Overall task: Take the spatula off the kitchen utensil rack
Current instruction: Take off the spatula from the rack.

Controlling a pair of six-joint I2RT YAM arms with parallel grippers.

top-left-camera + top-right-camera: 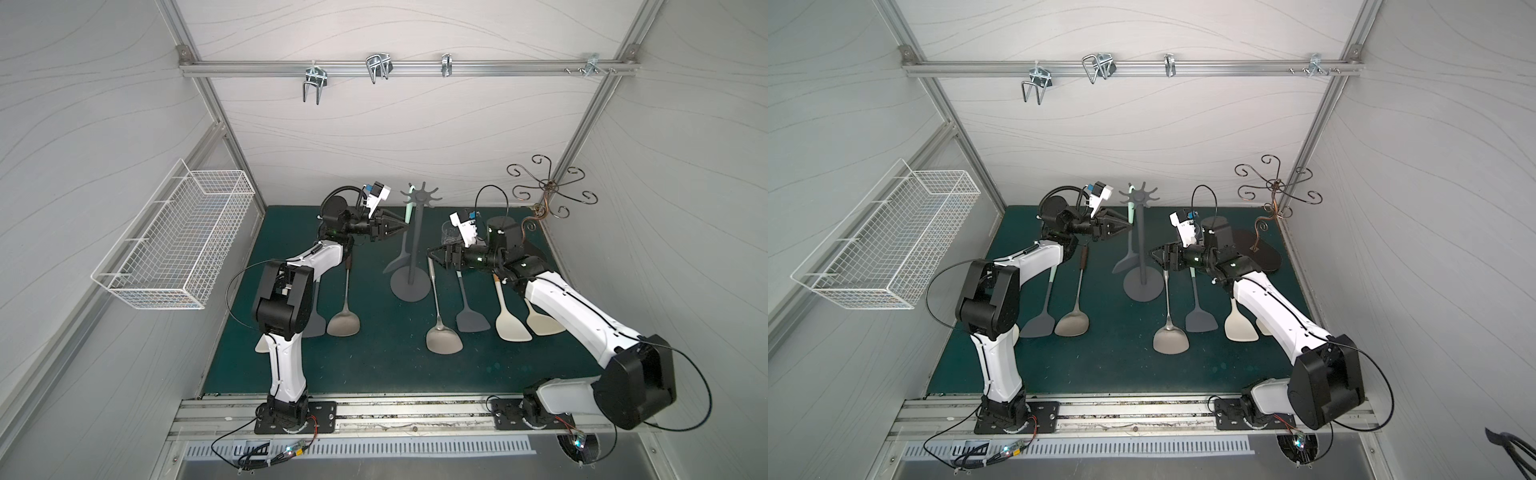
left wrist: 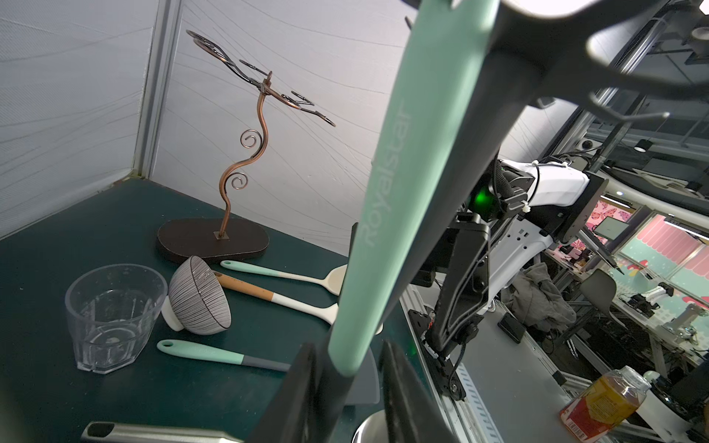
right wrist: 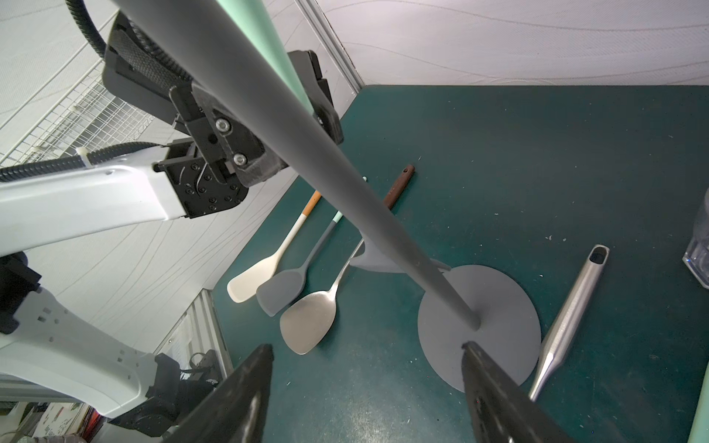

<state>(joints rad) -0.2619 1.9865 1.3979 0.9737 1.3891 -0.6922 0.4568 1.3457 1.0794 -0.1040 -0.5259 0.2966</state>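
The spatula (image 1: 408,212) hangs from a far-left prong on the crown of the kitchen utensil rack (image 1: 416,243), which stands mid-bench (image 1: 374,365). Its mint-green handle runs down beside the pole, and its dark grey blade sits low by the left edge of the round base. The left gripper (image 1: 402,227) reaches in from the left at the lower handle. In the left wrist view the handle passes between the jaws, which stand narrow on either side of it. Whether they actually pinch it I cannot tell: one jaw overlaps the dark neck, and a sliver of grey shows beside the other. The right gripper (image 1: 431,255) sits low, just right of the pole, jaws spread wide and holding nothing. The handle's top end shows at the crown's left in both top views but is blurred and cut off in the left wrist view, so how it sits on the prong is hard to make out. The pole hides part of the blade in the right wrist view, and the arms cover parts of other spatulas (image 1: 444,343) lying on the bench.
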